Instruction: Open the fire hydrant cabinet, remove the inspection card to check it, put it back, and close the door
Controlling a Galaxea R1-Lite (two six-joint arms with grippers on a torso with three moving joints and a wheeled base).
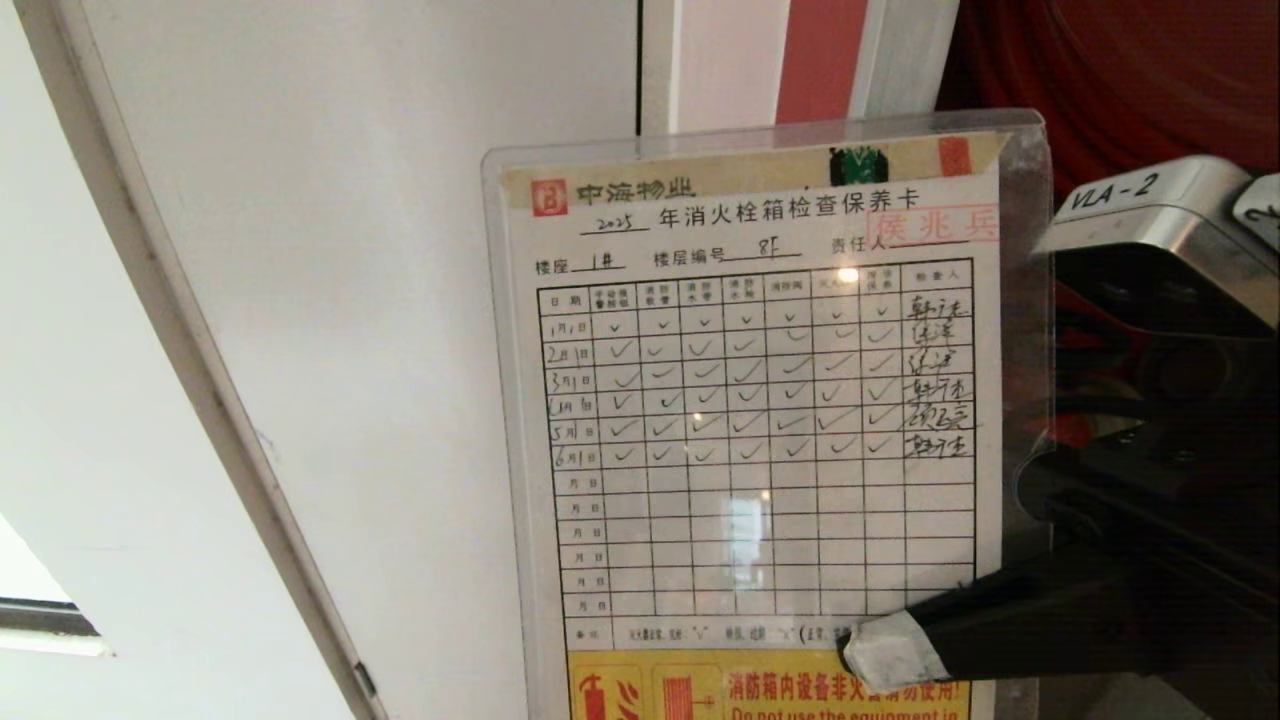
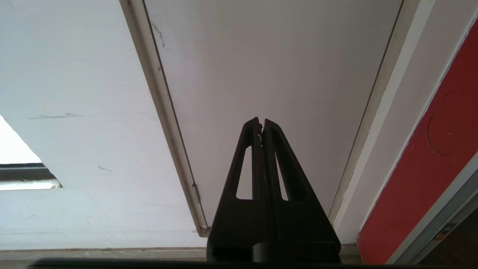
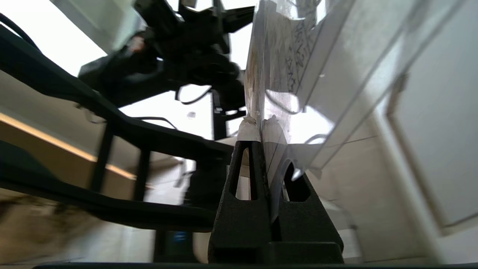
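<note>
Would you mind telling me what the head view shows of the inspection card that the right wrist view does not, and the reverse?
Only the head view shows the inspection card face-on, its printed grid ticked in the upper rows and blank below, with the red cabinet interior behind. Only the right wrist view shows both fingers pressing the card's two faces, seen edge-on. Both show the right tool shut on the card at its right edge, low down.
</note>
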